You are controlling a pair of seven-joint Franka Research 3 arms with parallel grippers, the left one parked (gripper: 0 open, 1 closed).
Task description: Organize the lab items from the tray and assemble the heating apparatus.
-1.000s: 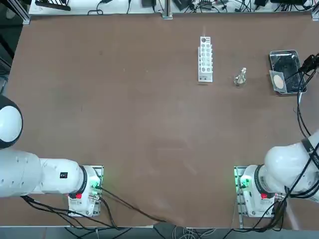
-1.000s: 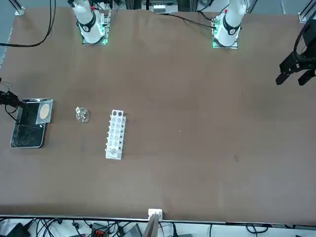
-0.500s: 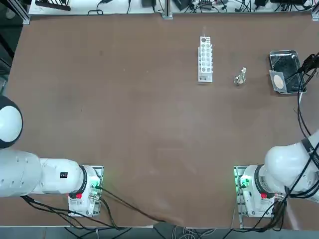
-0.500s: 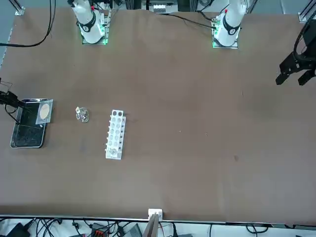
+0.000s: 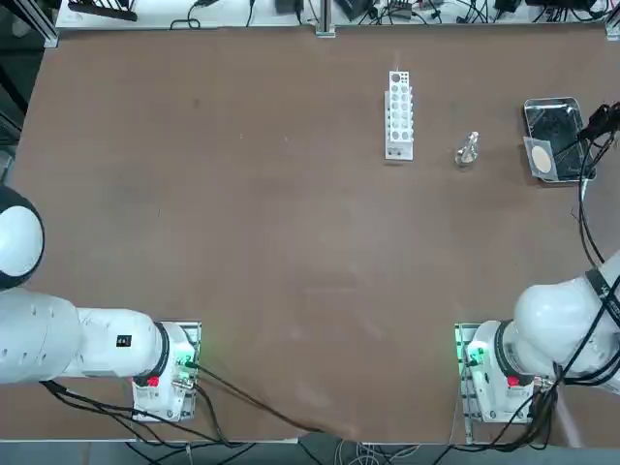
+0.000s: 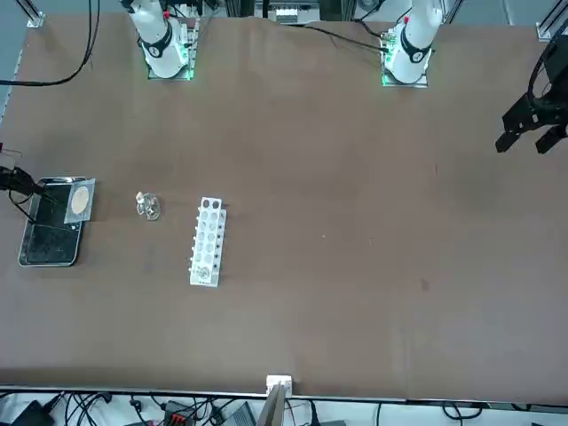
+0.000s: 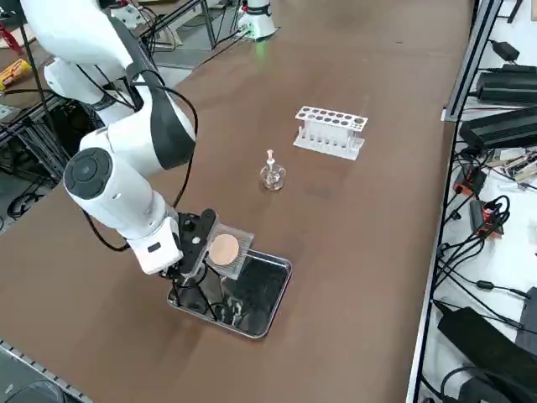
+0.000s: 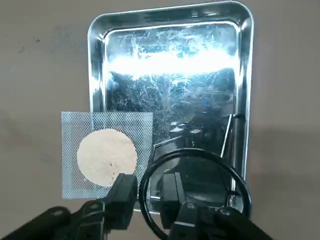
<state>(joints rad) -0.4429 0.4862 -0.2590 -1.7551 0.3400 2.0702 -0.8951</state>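
The shiny metal tray lies at the table's far right. The grey mesh square with tan round centre rests half over the tray's near rim. The black wire ring tripod lies inside the tray. My right gripper hangs low over the tray's near end. It is open, with the ring's wire passing between its fingers and a gap still showing on either side. The small clear burner stands on the table between tray and rack.
A white rack with rows of holes stands left of the burner. The table's far edge runs some way past the tray, with cables and equipment beyond it. Bare brown tabletop stretches toward the robot's bases.
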